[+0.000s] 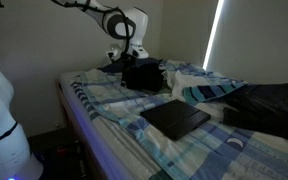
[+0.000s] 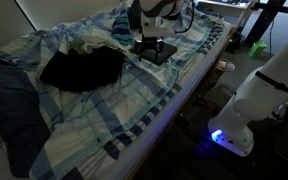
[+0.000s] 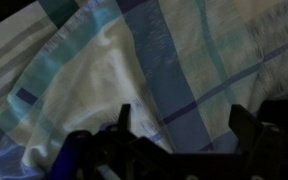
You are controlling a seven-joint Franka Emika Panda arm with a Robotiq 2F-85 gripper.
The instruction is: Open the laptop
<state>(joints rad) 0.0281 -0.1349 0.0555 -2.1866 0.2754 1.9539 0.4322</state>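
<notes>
Wrist view: end effector spread wide, empty, above the bed — likely readied for the closed laptop at its five o'clock.

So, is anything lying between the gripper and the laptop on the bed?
No. In an exterior view the lumpy black bag lies on the bed just in front of the open gripper, off to the side of the line toward the closed laptop. On that line only bare bed shows, and nothing rests on the lid.
</notes>
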